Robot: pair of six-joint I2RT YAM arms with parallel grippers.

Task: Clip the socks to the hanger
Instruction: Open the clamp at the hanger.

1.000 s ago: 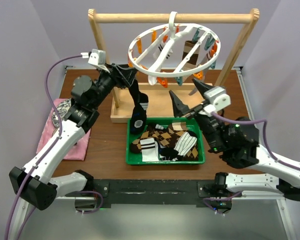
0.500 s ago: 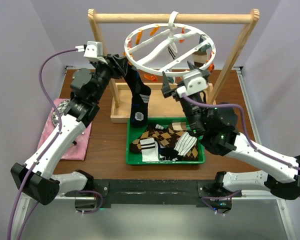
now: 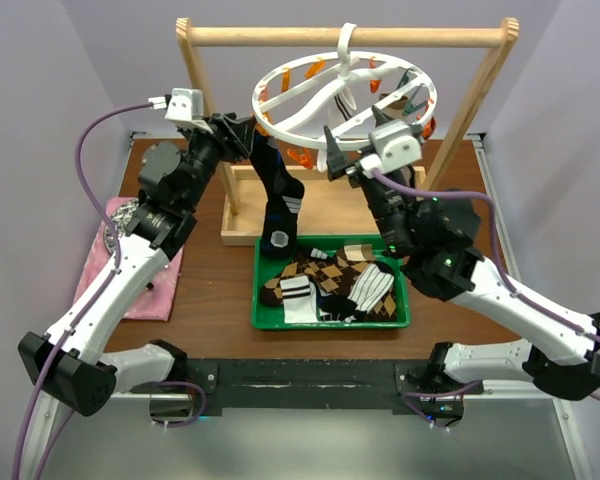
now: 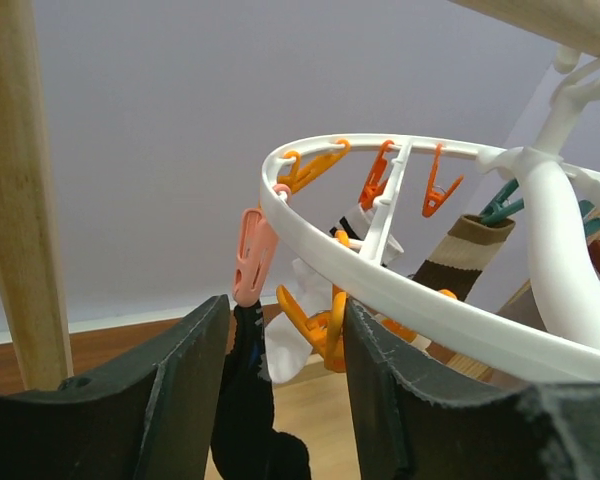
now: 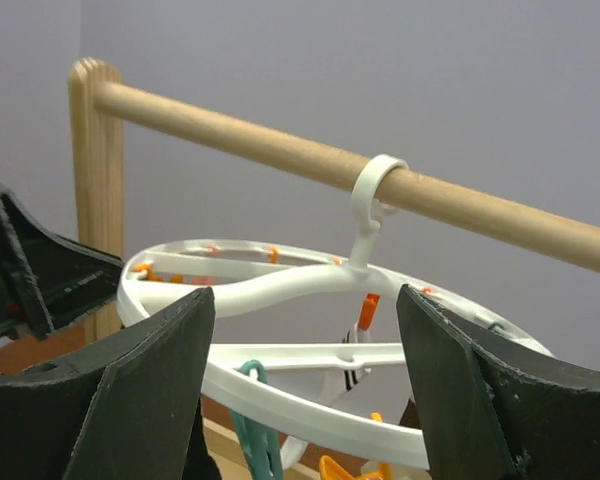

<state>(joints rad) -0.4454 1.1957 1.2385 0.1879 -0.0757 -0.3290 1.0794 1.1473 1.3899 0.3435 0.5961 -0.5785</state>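
**Lilac walls, brown table: a sock up at the ring**

Lilac walls back a brown table (image 3: 210, 290). At its 12 o'clock the hanger (image 3: 265, 100) (image 4: 380, 290) (image 5: 280, 280) hangs from a wooden frame (image 3: 280, 36).

The left gripper (image 3: 255, 140) (image 4: 285, 305), fingers partly apart, straddles a dark sock (image 3: 277, 200) (image 4: 242, 400) at the ring's 9 o'clock rim. A pink peg (image 4: 250, 255) seems to carry it, though its bite is unclear.

The right gripper (image 3: 355, 140) (image 5: 305, 300) gapes wide, holding nothing, in front of the ring's 5 o'clock side.

Some other socks hang on the ring; the rest lie in a green tray (image 3: 256, 290) at 6 o'clock.
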